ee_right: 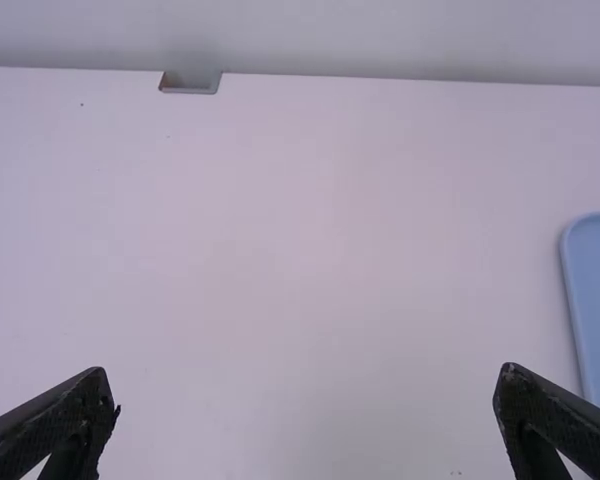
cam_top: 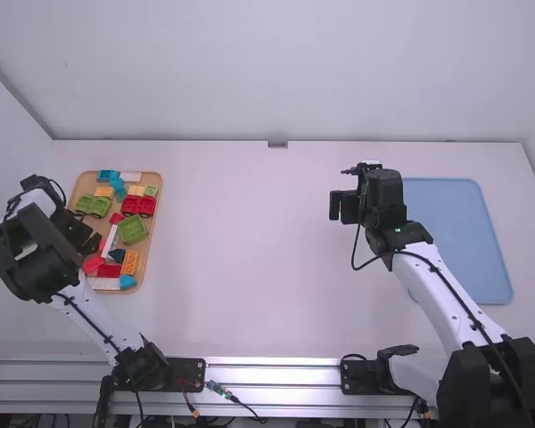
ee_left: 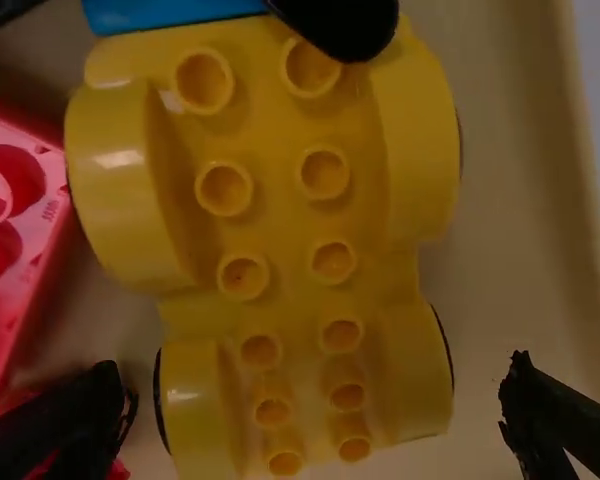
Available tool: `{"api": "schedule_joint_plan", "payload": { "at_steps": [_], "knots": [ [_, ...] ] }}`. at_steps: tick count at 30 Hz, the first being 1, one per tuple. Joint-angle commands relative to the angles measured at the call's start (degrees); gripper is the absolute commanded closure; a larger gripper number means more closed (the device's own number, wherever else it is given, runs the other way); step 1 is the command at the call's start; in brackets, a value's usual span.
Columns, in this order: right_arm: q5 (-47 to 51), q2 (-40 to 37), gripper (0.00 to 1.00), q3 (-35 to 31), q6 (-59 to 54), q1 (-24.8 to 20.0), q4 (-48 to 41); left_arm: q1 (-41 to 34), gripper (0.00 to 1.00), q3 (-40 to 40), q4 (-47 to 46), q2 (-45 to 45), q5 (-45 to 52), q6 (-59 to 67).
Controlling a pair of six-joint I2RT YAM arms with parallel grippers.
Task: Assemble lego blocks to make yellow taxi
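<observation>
White tabletop point(cam_top: 250, 267) spreads before us, with a wooden tray point(cam_top: 159, 196) of bricks toward nine o'clock and a blue board point(cam_top: 459, 241) toward three, taking twelve as straight away from the arm bases. We see the yellow wheeled base point(ee_left: 290, 230) lying in the tray, studs up, a blue piece point(ee_left: 170, 12) against one end and a red brick point(ee_left: 25, 230) beside it. We judge it to be hidden under our left claw near the tray's nine o'clock edge, its long axis running roughly twelve to six. Our left claw point(ee_left: 315, 378) is over the tray, so the base seems to lie right beneath it. Its fingers are wide apart, with nothing clamped, and the base's long axis crosses the line between them. That suits a grip across the width, though we would watch the neighbouring bricks as the tips go down. Our right claw point(ee_right: 305, 375) is far out toward three o'clock, also spread and empty, so the left arm is clearly the nearer one for this pick.
</observation>
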Motion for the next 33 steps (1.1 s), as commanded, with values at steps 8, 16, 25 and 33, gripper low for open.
{"api": "schedule_joint_plan", "payload": {
  "at_steps": [8,16,25,33],
  "knots": [
    [0.13,0.44,0.00,1.90,0.15,0.07,-0.22,0.33,0.01,-8.44,12.37,0.11,3.56,0.07],
    [0.15,0.44,0.00,1.90,0.11,0.04,0.33,0.68,0.01,-13.46,21.51,-0.04,2.54,0.26],
    [0.13,0.44,0.00,1.90,0.11,0.04,0.13,0.22,0.01,-2.21,-2.10,-0.70,-2.93,-0.09],
    [0.13,0.44,0.00,1.90,0.11,0.07,-0.07,0.59,0.01,-1.11,-4.28,-0.70,-3.72,-5.90]
  ]
}}
